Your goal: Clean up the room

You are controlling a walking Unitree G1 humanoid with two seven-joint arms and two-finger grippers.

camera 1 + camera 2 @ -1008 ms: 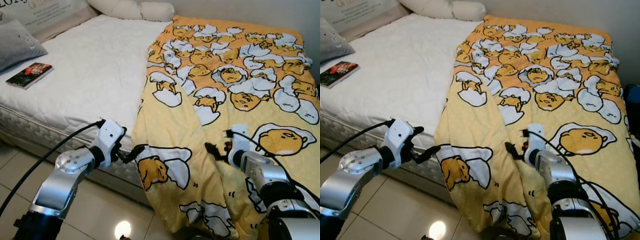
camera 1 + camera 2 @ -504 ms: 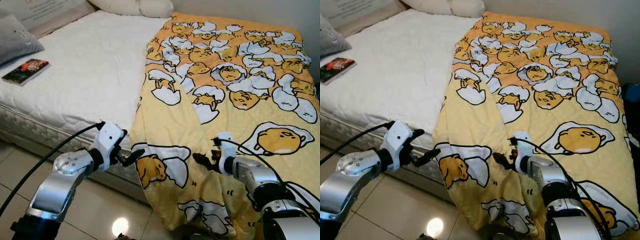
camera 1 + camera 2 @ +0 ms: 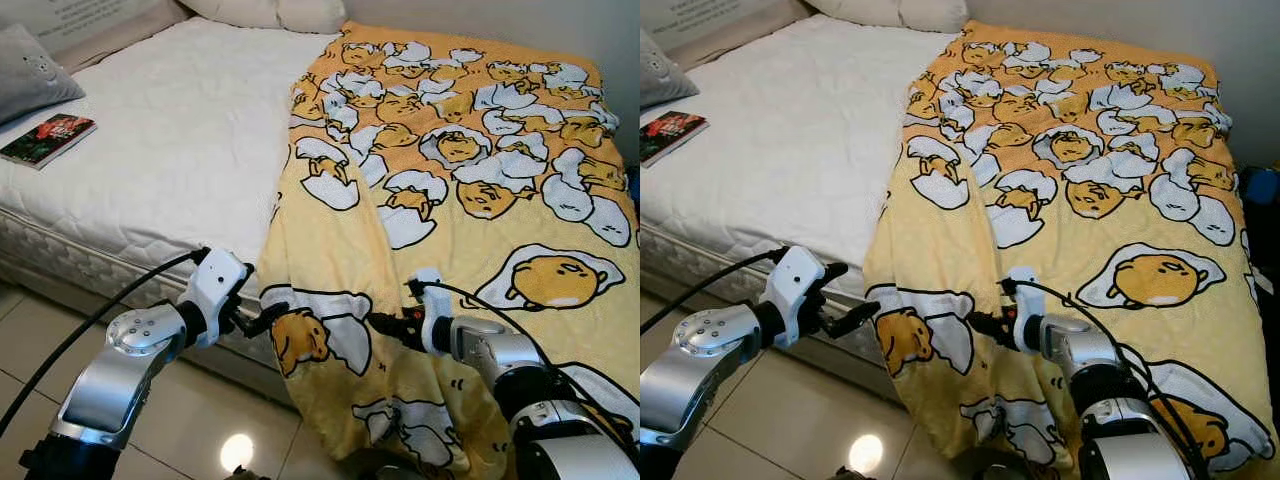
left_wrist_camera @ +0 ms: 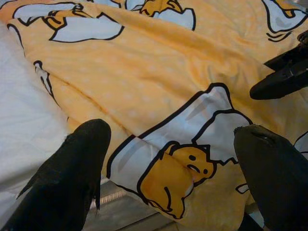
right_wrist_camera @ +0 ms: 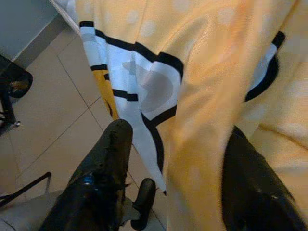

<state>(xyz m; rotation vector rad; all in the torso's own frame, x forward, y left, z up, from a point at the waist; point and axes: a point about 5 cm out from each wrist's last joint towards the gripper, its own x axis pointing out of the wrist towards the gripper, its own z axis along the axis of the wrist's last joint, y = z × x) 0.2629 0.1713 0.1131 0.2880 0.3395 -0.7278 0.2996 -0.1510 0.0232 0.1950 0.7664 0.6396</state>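
Nearest to you, the pale tiled floor [image 3: 190, 420] runs along the foot of the bed, with a bright spot of light reflected on it. Just above it your left gripper [image 3: 262, 318] reaches in from the left at the edge of the mattress, its two black fingers [image 4: 72, 178] spread wide apart with nothing between them; in the left wrist view they frame the hanging hem of the blanket without touching it. Your right gripper [image 3: 385, 323] comes in from the right lower down, pointing toward the left one. In the right wrist view its fingers [image 5: 108, 163] are spread on either side of a hanging fold of the cloth, and you cannot tell from these pictures whether they press on it.

The thing you are working on, the yellow quilted blanket printed with cartoon eggs and white shells [image 3: 450, 200], covers the right half of the bed and drapes over its near edge down toward the floor, with both grippers at that overhanging part.

To the left of the blanket lies the bare white quilted mattress [image 3: 160, 150]. Further out, near the mattress's left edge, rests a dark-covered book with a red picture [image 3: 48, 139], with a grey pillow [image 3: 35, 75] beyond it. At the far end, a white pillow [image 3: 270, 12] lies across the head of the bed.
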